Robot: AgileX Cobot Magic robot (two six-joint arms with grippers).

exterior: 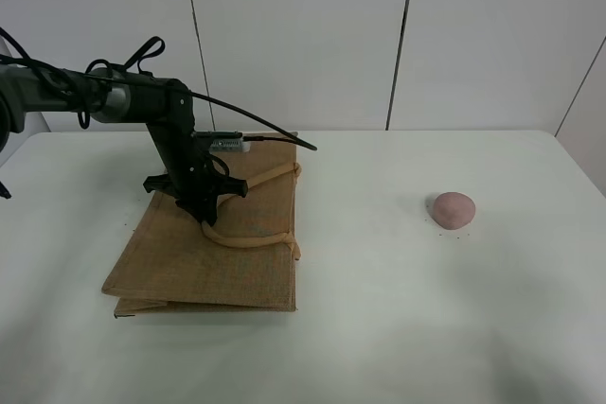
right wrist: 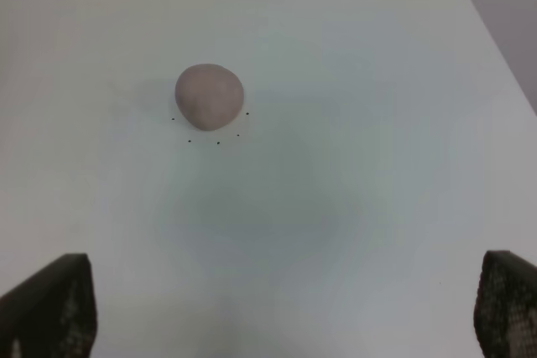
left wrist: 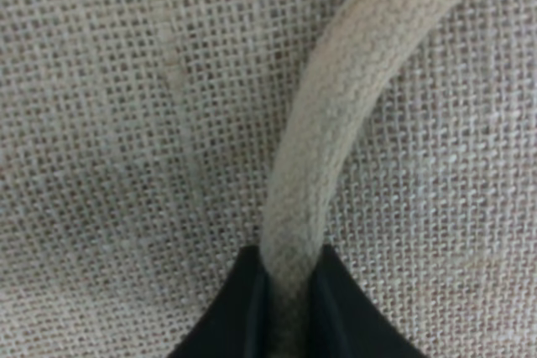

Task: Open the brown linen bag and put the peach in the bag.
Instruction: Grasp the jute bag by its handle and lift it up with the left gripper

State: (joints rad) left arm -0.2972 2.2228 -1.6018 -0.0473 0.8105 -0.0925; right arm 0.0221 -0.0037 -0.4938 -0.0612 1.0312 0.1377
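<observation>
The brown linen bag [exterior: 213, 257] lies flat on the left part of the white table, its beige loop handles pointing toward the middle. My left gripper [exterior: 210, 215] reaches down onto the bag. In the left wrist view the left gripper [left wrist: 289, 270] is shut on one thick beige handle [left wrist: 336, 123], which runs up across the bag's weave [left wrist: 126, 123]. The peach [exterior: 453, 208] sits alone on the right part of the table, well apart from the bag. My right gripper [right wrist: 281, 299] hovers open above the table, with the peach [right wrist: 209, 96] ahead of it and nothing between its fingers.
The white table [exterior: 379, 328] stretches bare between the bag and the peach. A white panelled wall [exterior: 303, 35] stands behind the table's far edge. A black cable [exterior: 256, 125] arcs from the left arm over the bag.
</observation>
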